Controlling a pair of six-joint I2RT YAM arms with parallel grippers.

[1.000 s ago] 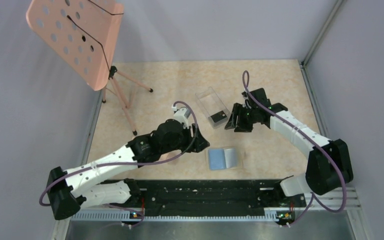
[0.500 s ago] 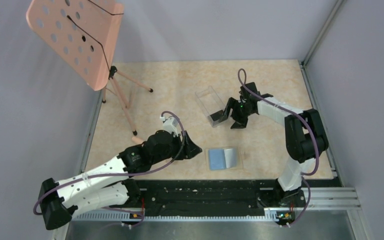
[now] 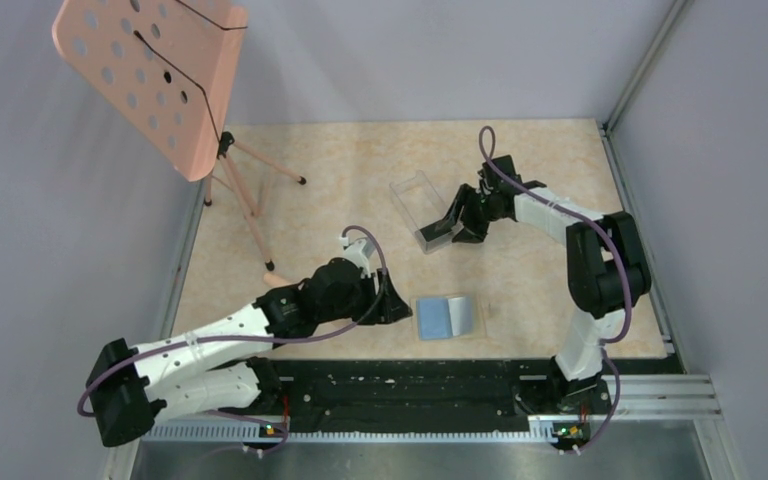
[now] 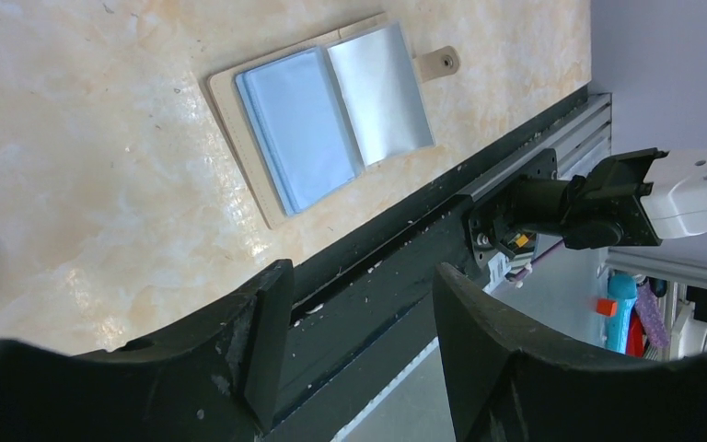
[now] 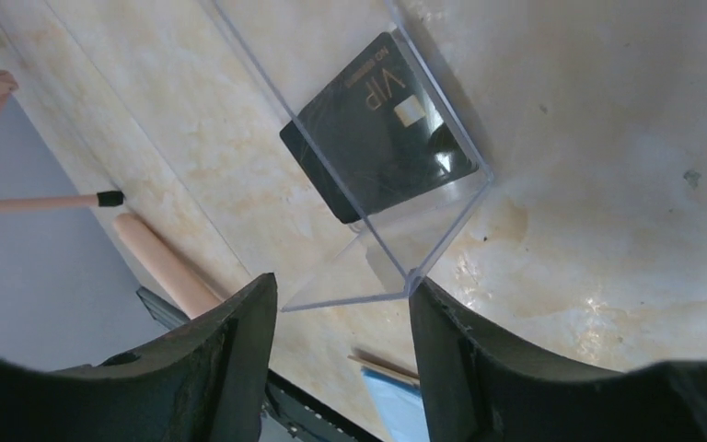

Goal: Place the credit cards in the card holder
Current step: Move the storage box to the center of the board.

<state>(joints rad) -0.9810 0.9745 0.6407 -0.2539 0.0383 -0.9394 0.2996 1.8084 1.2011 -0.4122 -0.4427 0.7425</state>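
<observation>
The card holder [image 3: 449, 316] lies open on the table, blue-grey pockets up with a tan edge; it also shows in the left wrist view [image 4: 331, 115]. A black credit card [image 5: 382, 131] marked VIP lies inside a clear plastic box [image 3: 422, 211]. My right gripper [image 3: 447, 229] is open and empty, right at the box's near end, over the card. My left gripper [image 3: 398, 306] is open and empty, just left of the card holder, well above the table. In the right wrist view the box's corner [image 5: 410, 276] sits between the fingers.
A pink perforated stand [image 3: 155, 75] on tripod legs [image 3: 250, 205] fills the back left. A black rail [image 3: 410, 385] runs along the near table edge. Grey walls close in the left, back and right sides.
My right gripper has moved down and toward the back, at the box's near end over the card. My left arm has moved down, ending next to the card holder.
</observation>
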